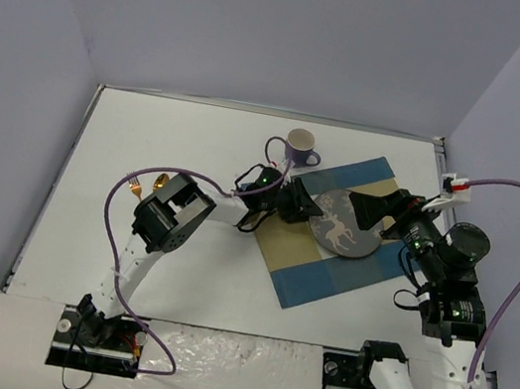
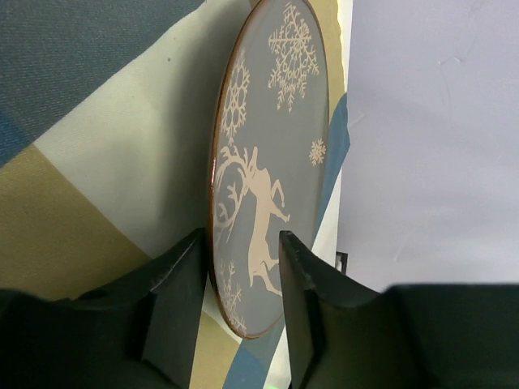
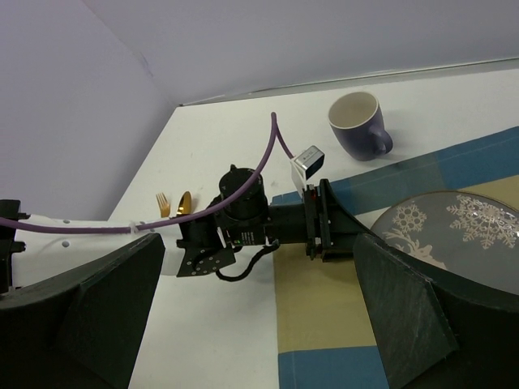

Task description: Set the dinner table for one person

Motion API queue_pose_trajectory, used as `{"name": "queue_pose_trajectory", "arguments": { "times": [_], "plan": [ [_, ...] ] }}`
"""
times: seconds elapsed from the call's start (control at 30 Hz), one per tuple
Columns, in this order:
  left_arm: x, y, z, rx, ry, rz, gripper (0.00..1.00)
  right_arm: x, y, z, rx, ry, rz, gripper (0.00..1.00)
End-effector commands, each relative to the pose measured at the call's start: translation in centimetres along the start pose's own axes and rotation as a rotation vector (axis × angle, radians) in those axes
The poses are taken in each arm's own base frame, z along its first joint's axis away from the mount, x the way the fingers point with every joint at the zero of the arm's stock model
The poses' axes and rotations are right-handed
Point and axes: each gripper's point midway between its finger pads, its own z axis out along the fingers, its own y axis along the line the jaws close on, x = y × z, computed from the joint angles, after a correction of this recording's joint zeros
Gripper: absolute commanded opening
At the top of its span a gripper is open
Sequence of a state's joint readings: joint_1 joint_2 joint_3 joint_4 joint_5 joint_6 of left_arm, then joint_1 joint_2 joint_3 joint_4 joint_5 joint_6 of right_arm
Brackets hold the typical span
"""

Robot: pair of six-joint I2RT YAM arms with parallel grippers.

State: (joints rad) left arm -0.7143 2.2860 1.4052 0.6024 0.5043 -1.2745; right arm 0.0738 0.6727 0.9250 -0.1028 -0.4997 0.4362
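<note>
Plate (image 1: 345, 226) on placemat (image 1: 303, 263): stiff, glazed, likely slick and breakable, so take by rim. Left gripper (image 2: 241, 243) straddles rim, clamp unclear; right gripper (image 3: 258, 259) apart, empty.

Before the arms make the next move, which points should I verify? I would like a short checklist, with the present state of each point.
1. Plate lies flat on the placemat: ok.
2. Left hand is open, with the plate's rim between its jaws: ok.
3. Left hand's fingers are clear of the rim: cannot tell.
4. Right hand is open and holds nothing: ok.
5. Mug stands upright, off the placemat: ok.
6. Fork and spoon are beside the plate: not ok, they lie on the dinner table left of the placemat.
</note>
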Motion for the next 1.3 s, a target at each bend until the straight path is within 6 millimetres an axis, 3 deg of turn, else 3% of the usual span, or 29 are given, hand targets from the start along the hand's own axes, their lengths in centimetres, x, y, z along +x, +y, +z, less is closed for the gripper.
{"name": "queue_pose_trajectory", "arguments": {
  "times": [0.0, 0.2, 0.33, 0.5, 0.63, 0.8, 0.87, 0.97, 1.1, 1.2, 1.27],
  "plan": [
    [-1.2, -7.1, -1.2, 0.165, -0.032, 0.073, 0.48, -1.1, 0.4, 0.0, -0.015, -0.052, -0.033, 1.00],
    [-1.4, -7.2, -1.8, 0.120, -0.036, 0.098, 0.76, -1.0, -0.3, -0.2, 0.026, -0.055, -0.042, 1.00],
    [-1.9, -7.3, -2.9, 0.044, -0.044, 0.135, 0.96, -0.9, -2.0, -0.1, 0.105, -0.060, -0.061, 1.00],
    [-3.1, -8.1, -6.2, -0.072, -0.081, 0.200, 0.97, -1.1, -4.3, 0.3, 0.201, -0.061, -0.140, 1.00],
    [-4.2, -8.1, -10.8, -0.235, -0.098, 0.306, 0.97, -0.8, -5.9, 2.4, 0.236, 0.018, -0.178, 1.00],
    [-8.0, -7.9, -20.2, -0.441, -0.199, 0.457, 0.97, -0.6, -7.1, 7.6, 0.192, 0.135, -0.189, 0.98],
    [-9.7, -6.3, -23.8, -0.529, -0.236, 0.459, 0.97, -0.5, -7.6, 9.8, 0.169, 0.177, -0.202, 0.96],
    [-11.5, -5.6, -29.0, -0.594, -0.282, 0.491, 0.97, -0.2, -8.5, 12.6, 0.145, 0.221, -0.271, 0.94],
    [-13.3, -3.2, -36.2, -0.701, -0.359, 0.504, 0.97, 1.9, -10.6, 17.3, 0.044, 0.327, -0.446, 0.94],
    [-13.4, -1.8, -39.1, -0.750, -0.369, 0.506, 0.97, 4.1, -12.3, 20.5, -0.025, 0.396, -0.512, 0.94],
    [-13.6, -1.0, -40.6, -0.796, -0.392, 0.519, 0.97, 3.9, -11.6, 22.1, -0.088, 0.394, -0.551, 0.94]
  ]
}}
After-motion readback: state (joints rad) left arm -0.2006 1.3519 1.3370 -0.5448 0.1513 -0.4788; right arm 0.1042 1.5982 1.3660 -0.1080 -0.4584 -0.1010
